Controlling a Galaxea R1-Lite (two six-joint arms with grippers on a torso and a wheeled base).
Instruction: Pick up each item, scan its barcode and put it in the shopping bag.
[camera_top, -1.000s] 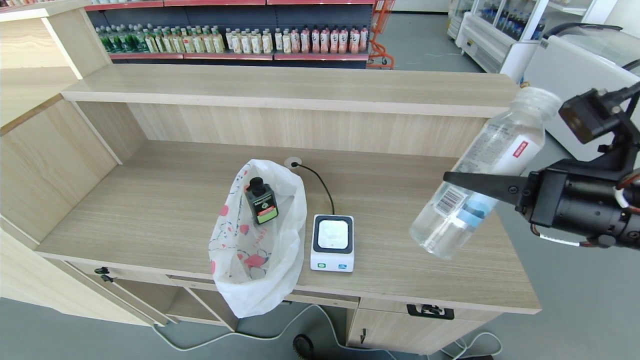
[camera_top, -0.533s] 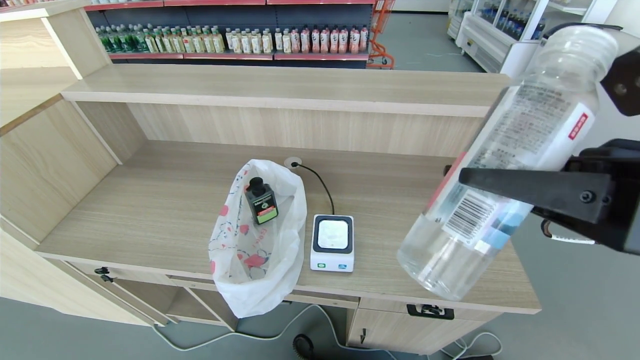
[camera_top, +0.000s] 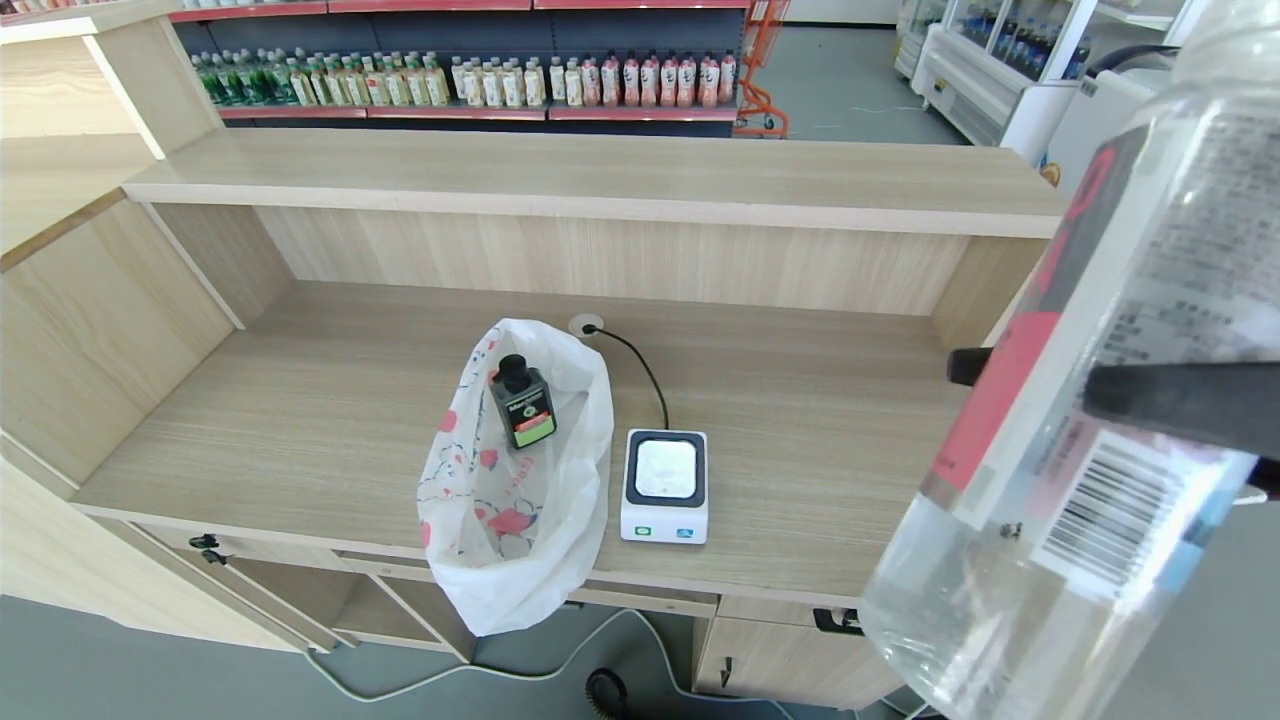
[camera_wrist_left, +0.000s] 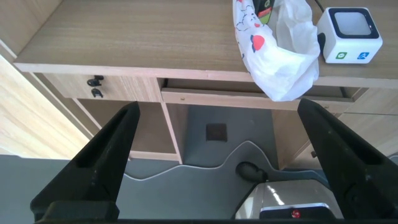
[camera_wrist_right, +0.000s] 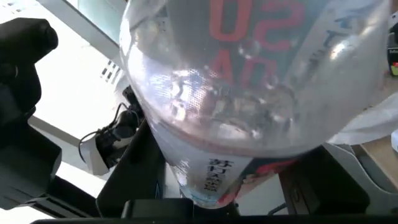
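Our right claw (camera_top: 1030, 385) is clamped across the clear plastic bottle with the red-and-white label (camera_top: 1090, 300), one black finger in front of it and one behind. The bottle is tilted, cap end up, in the air at the bench's right front corner, its barcode (camera_top: 1110, 510) turned towards our head. Our left claw (camera_wrist_left: 217, 155) hangs with fingers spread wide and nothing between them, before the light wooden bench (camera_top: 350, 400), higher than its front edge.

The white box scanner (camera_top: 665, 485) sits near the front edge, well apart from the bottle, with a broad stretch of bench top between it and the right edge. Just beside it the white plastic shopping bag with red print (camera_top: 500, 500) droops over that edge, holding a small dark bottle with a green label (camera_top: 522, 405). A raised back wall and a left side panel bound the bench.
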